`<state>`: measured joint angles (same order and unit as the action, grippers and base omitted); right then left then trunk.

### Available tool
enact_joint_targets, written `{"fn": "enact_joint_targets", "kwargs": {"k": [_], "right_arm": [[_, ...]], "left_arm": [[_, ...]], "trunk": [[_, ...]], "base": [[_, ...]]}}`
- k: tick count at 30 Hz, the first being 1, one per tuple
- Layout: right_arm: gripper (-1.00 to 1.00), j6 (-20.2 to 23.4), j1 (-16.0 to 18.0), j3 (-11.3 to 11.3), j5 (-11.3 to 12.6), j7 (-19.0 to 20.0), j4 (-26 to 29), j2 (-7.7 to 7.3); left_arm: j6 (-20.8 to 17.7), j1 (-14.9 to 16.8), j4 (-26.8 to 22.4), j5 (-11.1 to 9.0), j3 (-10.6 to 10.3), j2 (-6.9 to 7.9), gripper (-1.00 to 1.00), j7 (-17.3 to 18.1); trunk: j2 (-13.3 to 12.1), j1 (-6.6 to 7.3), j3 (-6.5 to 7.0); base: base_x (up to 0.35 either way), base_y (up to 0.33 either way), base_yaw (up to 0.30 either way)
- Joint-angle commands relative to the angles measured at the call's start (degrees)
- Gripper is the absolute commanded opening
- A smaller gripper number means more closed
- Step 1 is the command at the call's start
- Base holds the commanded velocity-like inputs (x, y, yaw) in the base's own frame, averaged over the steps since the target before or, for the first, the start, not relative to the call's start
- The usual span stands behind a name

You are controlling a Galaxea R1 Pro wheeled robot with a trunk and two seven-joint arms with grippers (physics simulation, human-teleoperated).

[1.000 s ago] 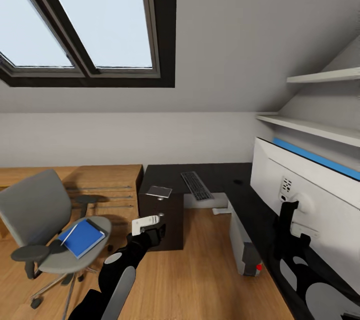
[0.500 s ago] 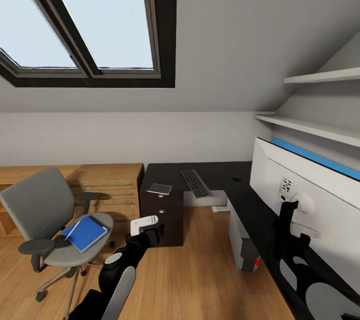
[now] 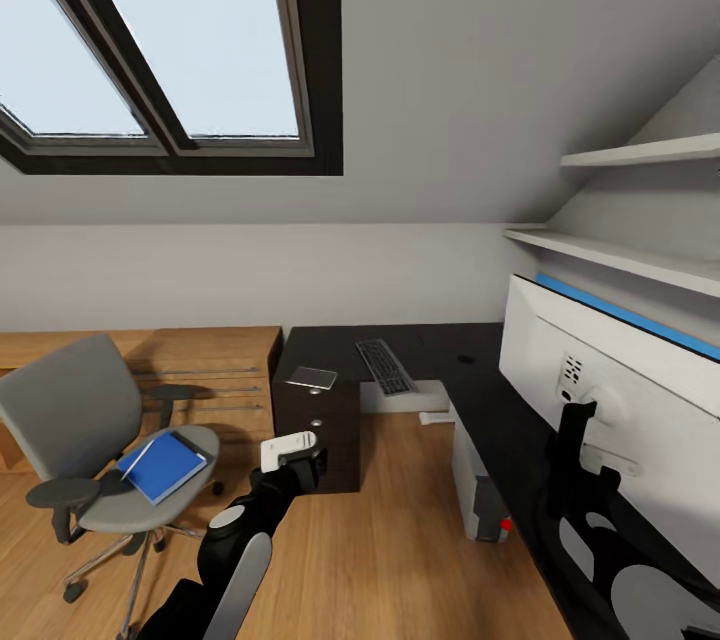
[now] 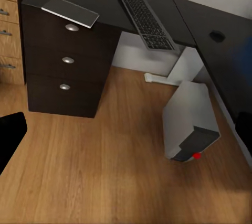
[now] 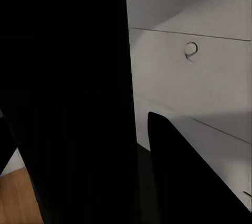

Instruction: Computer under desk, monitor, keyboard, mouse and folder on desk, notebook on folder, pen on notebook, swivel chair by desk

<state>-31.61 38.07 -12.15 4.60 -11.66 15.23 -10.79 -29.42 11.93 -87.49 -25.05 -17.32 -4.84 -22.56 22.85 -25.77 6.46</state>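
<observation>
One dresser | beside desk | behind swivel chair

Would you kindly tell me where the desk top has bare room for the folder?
The desk is bare between the notebook and the keyboard, and behind both toward the wall. Right of the keyboard, bare black runs to the mouse. Nearer the camera, the monitor crowds it.

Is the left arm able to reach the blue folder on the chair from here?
Probably not yet. The folder lies on the swivel chair, well aside of the left hand, with nothing between them.
</observation>
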Motion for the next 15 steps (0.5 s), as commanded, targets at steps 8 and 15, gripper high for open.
{"fn": "enact_joint_targets", "kwargs": {"k": [8,15], "right_arm": [[-1.0,-0.21,0.07,0.28,0.06,0.06,0.07,-0.02],[-1.0,-0.19,0.07,0.27,0.06,0.06,0.07,-0.02]], "left_arm": [[-0.13,0.03,-0.05,-0.7,-0.01,0.0,1.0,-0.56],[-0.11,0.03,0.11,-0.56,0.01,0.05,1.0,-0.56]], "trunk": [[0.07,-0.02,0.07],[0.07,-0.02,0.09]], "base": [[0.0,-0.007,0.092],[-0.056,-0.11,0.141]]}}
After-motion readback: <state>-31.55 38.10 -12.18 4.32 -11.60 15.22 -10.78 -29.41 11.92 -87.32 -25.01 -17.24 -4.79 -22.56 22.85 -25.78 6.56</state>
